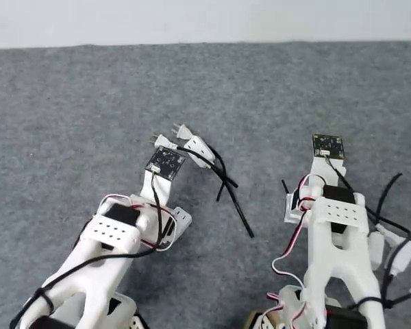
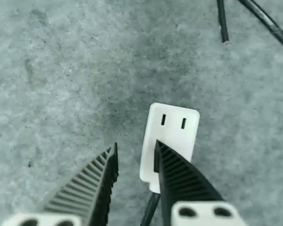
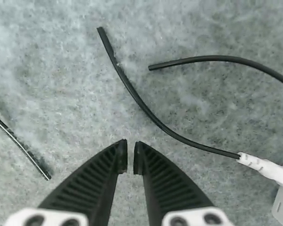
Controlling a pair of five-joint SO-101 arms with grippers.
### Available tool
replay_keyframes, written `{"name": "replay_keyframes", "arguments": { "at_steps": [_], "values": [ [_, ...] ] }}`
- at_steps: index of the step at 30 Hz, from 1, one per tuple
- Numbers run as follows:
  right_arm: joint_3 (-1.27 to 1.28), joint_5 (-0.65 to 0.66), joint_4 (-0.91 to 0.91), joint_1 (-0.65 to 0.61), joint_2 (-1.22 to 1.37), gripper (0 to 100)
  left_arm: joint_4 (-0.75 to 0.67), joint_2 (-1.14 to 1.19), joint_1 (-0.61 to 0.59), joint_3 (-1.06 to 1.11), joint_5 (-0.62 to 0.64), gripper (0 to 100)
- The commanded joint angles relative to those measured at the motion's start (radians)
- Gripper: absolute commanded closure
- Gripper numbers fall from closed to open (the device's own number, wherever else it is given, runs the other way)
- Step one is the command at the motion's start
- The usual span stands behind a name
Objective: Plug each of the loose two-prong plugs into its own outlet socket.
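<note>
left fingers [image 2: 100,181] part-open, empty, one overlapping the edge of the white outlet socket [image 2: 173,128], flat on the grey bench [image 2: 61,70] | right fingers [image 3: 100,179] almost closed, empty, above a black cord [image 3: 146,109] | two-prong plugs [image 1: 192,142] loose beyond the left arm | risk: closing now probably shoves the socket aside instead of gripping it

My left gripper [image 2: 136,147] is black, ribbed with fine ridges, on a white base. My right gripper [image 3: 130,142] has the same black ribbing over white. The outlet socket [image 2: 172,129] is plain white with two dark slots. The plugs [image 1: 190,142] are white with silvery prongs, and their cords [image 1: 227,185] are black. The table [image 1: 68,103] is mottled grey, flecked light and dark. My arms [image 1: 103,260] are white, strung with red, black and white wires [image 1: 296,226].
</note>
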Motion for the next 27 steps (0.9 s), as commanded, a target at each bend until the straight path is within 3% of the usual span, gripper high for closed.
{"name": "replay_keyframes", "arguments": {
  "at_steps": [1, 8, 19, 22, 27],
  "values": [
    [-0.006, 0.015, -0.018, -0.008, -0.035, 96.9, -0.005, 0.003, -0.069, -0.084, -0.009, 87],
    [-0.006, 0.015, -0.021, -0.008, -0.035, 96.9, -0.003, 0.003, -0.115, -0.119, -0.097, 74],
    [-0.006, 0.015, -0.021, -0.008, -0.035, 96.9, 0.110, -0.103, -0.114, -0.119, -0.141, 74],
    [-0.006, 0.015, -0.021, -0.008, -0.035, 96.9, 0.175, -0.221, -0.083, -0.062, -0.212, 74],
    [-0.006, 0.015, -0.021, -0.008, -0.035, 96.9, 0.173, -0.331, 0.035, 0.090, -0.216, 74]
  ]
}}
